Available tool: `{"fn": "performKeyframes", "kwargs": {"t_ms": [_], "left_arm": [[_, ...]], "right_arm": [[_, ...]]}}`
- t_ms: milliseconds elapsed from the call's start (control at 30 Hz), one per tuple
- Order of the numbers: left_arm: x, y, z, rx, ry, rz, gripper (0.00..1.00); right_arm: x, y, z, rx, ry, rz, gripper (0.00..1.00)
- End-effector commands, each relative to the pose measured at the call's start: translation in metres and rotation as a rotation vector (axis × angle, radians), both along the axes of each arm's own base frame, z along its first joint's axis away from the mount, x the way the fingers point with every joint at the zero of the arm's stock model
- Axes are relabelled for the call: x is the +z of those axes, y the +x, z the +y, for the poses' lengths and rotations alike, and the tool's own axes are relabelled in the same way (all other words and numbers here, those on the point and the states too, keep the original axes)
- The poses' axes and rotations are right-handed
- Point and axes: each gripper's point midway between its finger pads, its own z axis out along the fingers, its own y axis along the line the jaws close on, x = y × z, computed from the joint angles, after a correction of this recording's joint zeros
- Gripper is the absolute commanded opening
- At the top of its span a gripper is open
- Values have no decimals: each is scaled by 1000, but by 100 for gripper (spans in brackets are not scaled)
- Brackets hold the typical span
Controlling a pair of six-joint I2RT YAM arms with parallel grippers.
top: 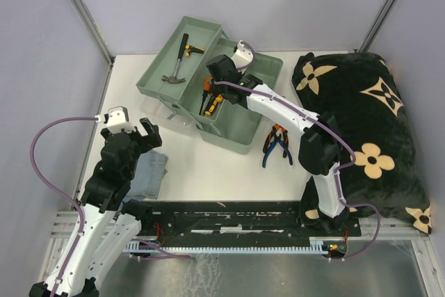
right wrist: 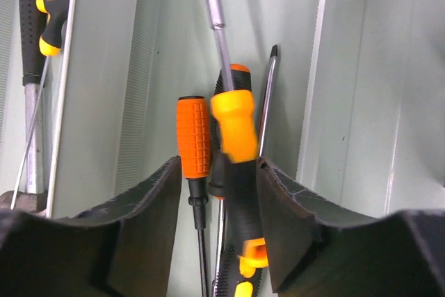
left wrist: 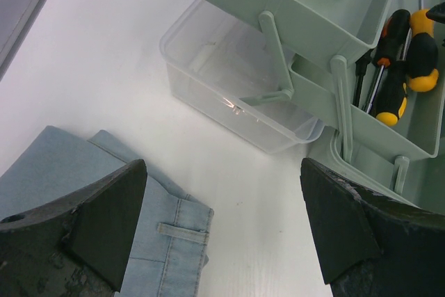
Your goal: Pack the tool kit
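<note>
The pale grey-green toolbox (top: 240, 137) stands open at the table's middle back, trays folded out. A small hammer (top: 177, 67) lies in its far tray. Orange and black screwdrivers (top: 211, 100) lie in the middle tray. My right gripper (top: 217, 87) hangs over them, open. In the right wrist view a blurred yellow-and-black screwdriver (right wrist: 236, 130) and an orange-handled one (right wrist: 193, 137) lie between my right gripper's (right wrist: 219, 199) fingers. Blue and orange pliers (top: 277, 145) lie on the table right of the box. My left gripper (left wrist: 222, 227) is open and empty above the table.
A folded blue denim cloth (left wrist: 167, 241) lies under the left gripper's left finger. The translucent tub (left wrist: 229, 81) rests beside the toolbox. A black blanket with beige flowers (top: 361, 123) fills the right side. Grey walls close the back.
</note>
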Motion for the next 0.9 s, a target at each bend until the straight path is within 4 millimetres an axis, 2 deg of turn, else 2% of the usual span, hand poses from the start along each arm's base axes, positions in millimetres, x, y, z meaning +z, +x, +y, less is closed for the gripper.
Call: {"fn": "performKeyframes", "kwargs": {"t_ms": [0, 67, 233, 367, 433, 533, 733, 867], "left_arm": [[11, 6, -4, -3, -35, -45, 97], [11, 6, -4, -3, -35, -46, 97], [11, 6, -3, 0, -33, -46, 97], [11, 6, -4, -4, -34, -46, 97], [11, 6, -4, -4, -35, -47, 97], [12, 5, -4, -7, -38, -50, 97], [11, 5, -3, -5, -34, -45, 97], [10, 4, -3, -6, -33, -42, 97]], "right_arm": [[44, -6, -17, -35, 33, -78, 59], [52, -12, -27, -43, 23, -90, 63], [79, -32, -26, 70, 98, -159, 63], [84, -54, -32, 143, 121, -168, 63], [72, -69, -36, 188, 121, -149, 62], [65, -92, -48, 233, 138, -149, 62], [48, -135, -81, 275, 133, -145, 64], [31, -162, -108, 299, 64, -107, 68]]}}
